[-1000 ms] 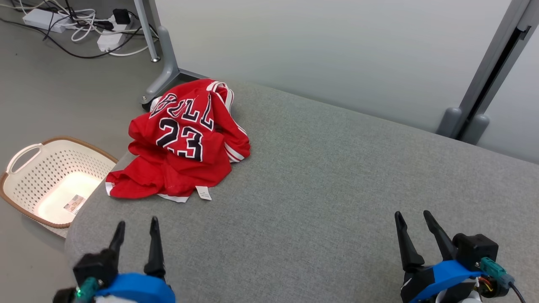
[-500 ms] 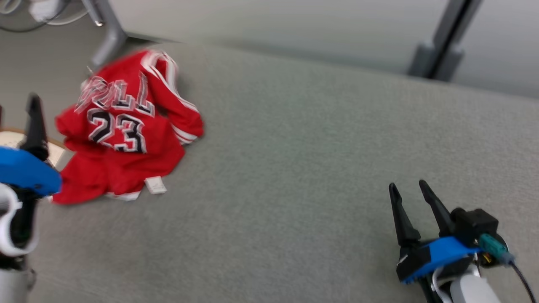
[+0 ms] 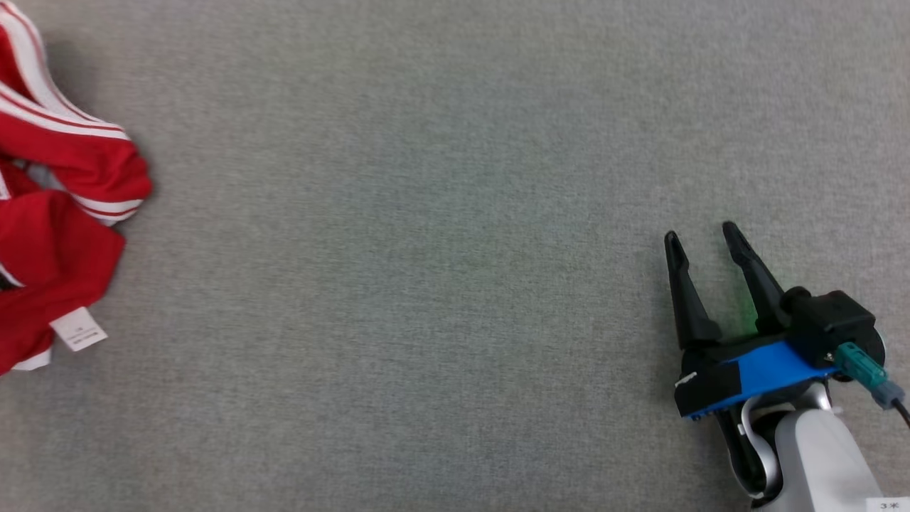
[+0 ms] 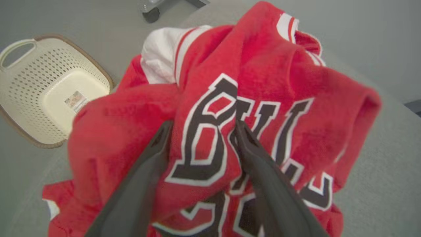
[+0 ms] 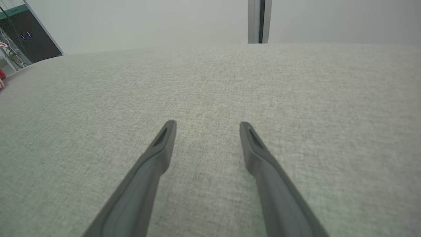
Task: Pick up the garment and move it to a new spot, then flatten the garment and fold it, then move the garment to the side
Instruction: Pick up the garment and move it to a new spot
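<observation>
The garment is a red jersey (image 4: 263, 98) with black-and-white lettering and white trim, lying crumpled on the grey cushioned surface (image 3: 426, 249). In the head view its edge (image 3: 64, 235) and a white label (image 3: 78, 328) show at the far left. My left gripper (image 4: 200, 128) is open right above the jersey's lettering, a finger on each side of a raised fold, not closed on it. My right gripper (image 3: 700, 238) stands open over bare grey fabric at the lower right, far from the jersey; the right wrist view shows it (image 5: 207, 126) with nothing between its fingers.
A cream perforated laundry basket (image 4: 36, 85) sits on the floor just off the surface's edge, beside the jersey. A grey post (image 5: 260, 21) and pale wall stand beyond the far edge. Wide bare fabric stretches between the jersey and my right gripper.
The head camera has dipped down and turned right, so the jersey slid to the picture's left edge. My left gripper left the head view at the left. The jersey lies as before.
</observation>
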You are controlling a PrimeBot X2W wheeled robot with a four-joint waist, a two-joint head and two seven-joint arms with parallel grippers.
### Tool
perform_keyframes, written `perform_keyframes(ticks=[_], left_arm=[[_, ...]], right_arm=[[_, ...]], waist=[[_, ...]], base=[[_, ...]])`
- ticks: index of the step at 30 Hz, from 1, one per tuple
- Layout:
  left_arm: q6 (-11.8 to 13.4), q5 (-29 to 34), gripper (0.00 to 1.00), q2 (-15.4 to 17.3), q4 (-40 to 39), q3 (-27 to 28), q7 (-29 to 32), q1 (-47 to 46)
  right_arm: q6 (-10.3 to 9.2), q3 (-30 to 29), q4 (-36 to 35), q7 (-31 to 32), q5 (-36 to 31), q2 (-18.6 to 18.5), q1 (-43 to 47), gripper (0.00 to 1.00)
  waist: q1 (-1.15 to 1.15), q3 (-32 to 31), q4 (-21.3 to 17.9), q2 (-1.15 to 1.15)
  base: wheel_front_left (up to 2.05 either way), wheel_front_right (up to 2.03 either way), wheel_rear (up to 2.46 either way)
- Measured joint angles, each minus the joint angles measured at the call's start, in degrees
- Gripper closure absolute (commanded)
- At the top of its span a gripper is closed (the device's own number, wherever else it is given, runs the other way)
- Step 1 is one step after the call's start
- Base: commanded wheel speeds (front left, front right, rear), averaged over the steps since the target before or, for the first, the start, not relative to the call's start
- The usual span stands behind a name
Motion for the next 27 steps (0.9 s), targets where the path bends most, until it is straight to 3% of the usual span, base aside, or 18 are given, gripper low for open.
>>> perform_keyframes(ticks=[4,6,7,8,9,15,22,27], left_arm=[[0.73,-2.59,0.00,0.31,3.81,-0.14,6.71,-0.81],[3.13,-3.98,0.00,0.31,4.23,-1.09,13.43,-0.83],[3.33,-4.06,0.09,0.51,4.09,-1.22,14.35,-0.83],[3.82,-4.04,0.67,0.73,3.67,-1.26,14.64,-0.83],[4.28,-3.93,1.00,0.79,3.08,-1.40,14.97,-0.83],[3.70,-1.74,1.00,2.96,0.15,-1.60,11.89,-0.85],[-0.78,0.56,1.00,5.79,-4.13,-2.43,7.21,-5.15],[-4.22,0.89,1.00,5.23,-9.18,-5.30,5.60,-11.45]], right_arm=[[0.01,0.30,-0.97,-0.21,0.37,0.00,-0.65,0.00],[0.01,0.56,-1.26,-0.36,0.91,0.02,-1.41,0.00],[0.01,0.53,-1.29,-0.44,1.13,0.01,-1.42,0.00],[0.00,0.53,-1.18,-0.62,1.45,0.01,-1.43,0.00],[0.01,0.55,-0.89,-0.68,1.63,0.01,-1.46,0.00],[0.00,0.71,1.54,-2.03,3.04,0.00,-1.47,0.00],[0.00,2.07,5.58,-4.34,5.82,0.00,-1.33,0.00],[0.00,2.61,8.37,-5.64,7.55,-0.01,-0.80,0.00]], waist=[[0.00,1.65,-1.24,0.00],[-0.02,2.05,-2.05,0.00],[-0.01,2.10,-2.21,0.00],[-0.01,2.03,-2.32,0.00],[-0.01,1.81,-2.37,0.00],[-0.02,-1.62,-2.04,0.00],[-0.03,-8.43,-1.69,0.00],[-0.04,-13.32,-2.62,0.00]], base=[[0.00,0.00,0.00],[0.00,0.00,0.00],[0.00,0.00,0.00],[0.00,0.00,0.00],[0.00,0.00,0.00],[0.00,0.00,0.00],[0.00,0.00,0.00],[0.00,0.00,0.00]])
